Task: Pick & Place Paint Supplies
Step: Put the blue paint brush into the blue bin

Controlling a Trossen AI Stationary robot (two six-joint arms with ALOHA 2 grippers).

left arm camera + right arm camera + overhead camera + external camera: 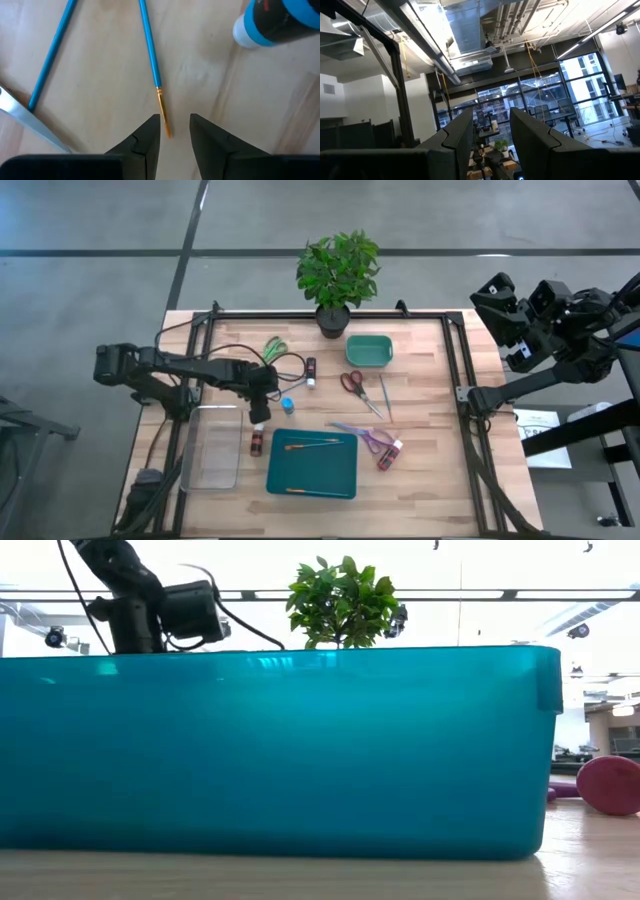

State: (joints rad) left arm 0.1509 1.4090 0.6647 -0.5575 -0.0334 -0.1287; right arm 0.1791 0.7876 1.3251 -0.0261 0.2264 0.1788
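Observation:
My left gripper [259, 418] hangs open, pointing down at the table between a clear box and a teal tray. In the left wrist view its fingers [174, 125] stand on either side of the orange bristle tip [164, 125] of a blue-handled brush [149, 47] lying flat on the wood; no touch shows. A second blue brush [52, 52] lies beside it. A blue paint bottle [287, 406] [272, 22] lies close by, and a dark red bottle [257, 443] lies nearer the table's near edge. My right gripper [491, 125] is open, raised off the table's right side [515, 330].
The teal tray [311, 463] holds two orange-tipped brushes [310, 444]. Around it are the clear box [213, 445], a green bin [368, 350], red scissors [352, 383], purple scissors [372, 438], a pinkish bottle [390, 452], a black bottle [312, 372] and a potted plant [337, 275].

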